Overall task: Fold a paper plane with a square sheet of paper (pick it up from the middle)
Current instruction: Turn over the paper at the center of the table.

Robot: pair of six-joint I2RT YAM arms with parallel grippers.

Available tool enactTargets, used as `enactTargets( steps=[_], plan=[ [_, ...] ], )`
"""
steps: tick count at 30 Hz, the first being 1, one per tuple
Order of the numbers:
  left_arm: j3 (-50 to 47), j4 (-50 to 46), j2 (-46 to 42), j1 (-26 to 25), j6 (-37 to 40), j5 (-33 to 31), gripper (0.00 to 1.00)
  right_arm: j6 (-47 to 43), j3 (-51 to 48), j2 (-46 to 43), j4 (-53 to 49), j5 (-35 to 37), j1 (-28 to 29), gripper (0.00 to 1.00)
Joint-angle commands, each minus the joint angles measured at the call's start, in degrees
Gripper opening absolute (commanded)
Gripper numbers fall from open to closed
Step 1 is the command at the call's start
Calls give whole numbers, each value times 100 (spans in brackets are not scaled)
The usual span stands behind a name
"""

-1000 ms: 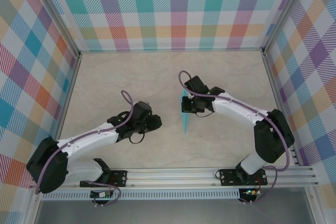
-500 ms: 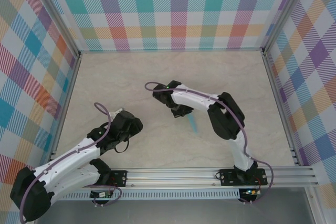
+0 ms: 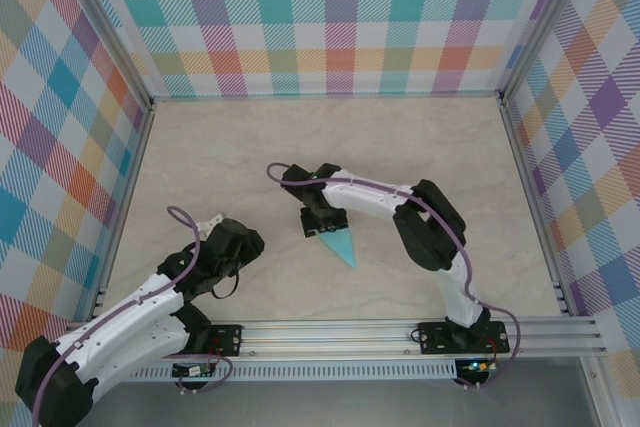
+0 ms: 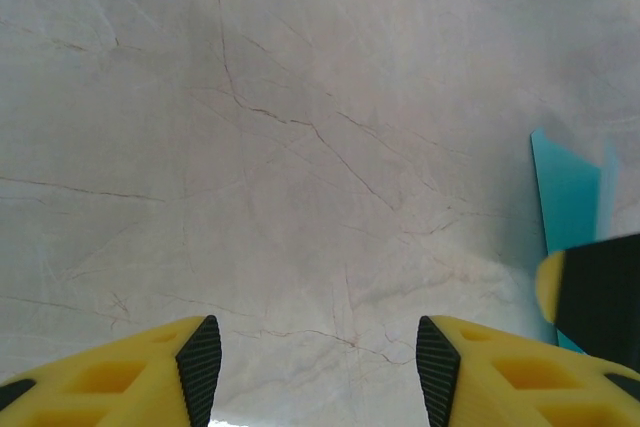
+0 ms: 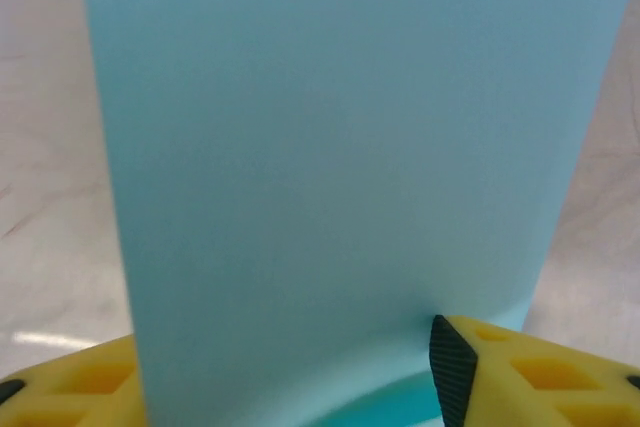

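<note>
Two hands: left hand [image 4: 318, 367] low at the near left of the desk [image 3: 230, 157]; right hand [image 3: 322, 229] extended across to mid-desk.
Left hand state: released, black pads [image 4: 200, 355] wide apart, bare desk between them.
Right hand state: cannot tell. In its wrist view the yellow fingers [image 5: 520, 372] sit apart with teal paper spread across the gap, over one finger and behind the other's black pad. Grip or mere contact is unclear.
Task thing: paper plane [image 3: 341, 245], a teal pointed triangle at mid-desk, broad end under the right hand's tip, point aimed toward the near right.
Plane from left wrist: teal edge at the far right, with a yellow-and-black finger of the right hand in front of it.
Spacing: left hand well apart from the plane, on its left.
Desk surface: pale, marbled, thin veins.
Surround: plaid walls [image 3: 330, 17] on three sides; aluminium rail [image 3: 400, 332] along the near edge, carrying both arm bases.
</note>
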Motion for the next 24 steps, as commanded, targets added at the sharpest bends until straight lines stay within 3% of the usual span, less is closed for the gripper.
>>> enactTargets(
  steps=[1, 4, 6, 8, 11, 14, 17, 24],
  plan=[
    [-19, 245, 219, 99, 71, 274, 57, 10, -551, -1079, 846, -668, -134, 68],
    [101, 589, 632, 100, 241, 637, 58, 108, -1604, -1942, 1760, -1445, -498, 75],
    [282, 704, 1009, 102, 390, 862, 59, 92, -2239, -2432, 2311, -1891, -726, 93],
    [461, 848, 1369, 100, 510, 1120, 59, 133, -2634, -2714, 2530, -2185, -946, 92],
    [695, 1112, 1925, 100, 621, 1502, 59, 285, -3291, -3003, 3078, -2813, -1341, 80],
    [930, 1414, 2407, 100, 675, 1857, 59, 376, -3733, -3084, 3600, -3534, -1577, 53],
    [1140, 1549, 2827, 100, 694, 2071, 59, 291, -3811, -2977, 3623, -3714, -1588, 32],
    [1490, 1779, 3569, 100, 654, 2370, 57, 185, -3779, -2544, 3640, -3747, -1613, 16]
  ],
)
